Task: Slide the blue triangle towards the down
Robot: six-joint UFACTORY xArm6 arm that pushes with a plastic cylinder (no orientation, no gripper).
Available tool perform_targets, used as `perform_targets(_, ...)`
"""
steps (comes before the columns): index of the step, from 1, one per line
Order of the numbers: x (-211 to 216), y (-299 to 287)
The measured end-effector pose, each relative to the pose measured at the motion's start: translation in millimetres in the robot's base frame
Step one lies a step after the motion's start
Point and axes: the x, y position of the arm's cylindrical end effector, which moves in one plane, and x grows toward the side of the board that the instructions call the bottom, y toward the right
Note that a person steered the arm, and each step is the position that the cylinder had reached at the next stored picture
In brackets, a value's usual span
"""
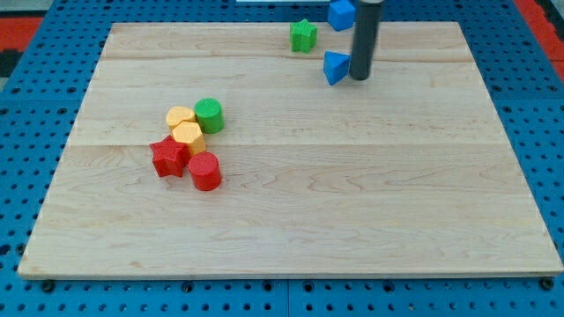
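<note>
The blue triangle [335, 67] lies on the wooden board [291, 220] near the view's top, right of centre. My tip [359, 78] stands right beside it, touching or nearly touching its right side. The dark rod rises from there out of the view's top. A second blue block [341, 13] sits at the board's top edge, just left of the rod and partly cut off by the view's top.
A green star [303, 35] lies up and left of the blue triangle. A cluster sits at the view's left: a green cylinder [209, 115], two yellow blocks [184, 127], a red star [167, 157] and a red cylinder [204, 171].
</note>
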Motion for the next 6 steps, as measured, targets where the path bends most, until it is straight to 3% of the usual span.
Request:
perform_targets(1,-18,-27)
perform_targets(3,13,-127)
perform_targets(5,16,-182)
perform_targets(6,53,-186)
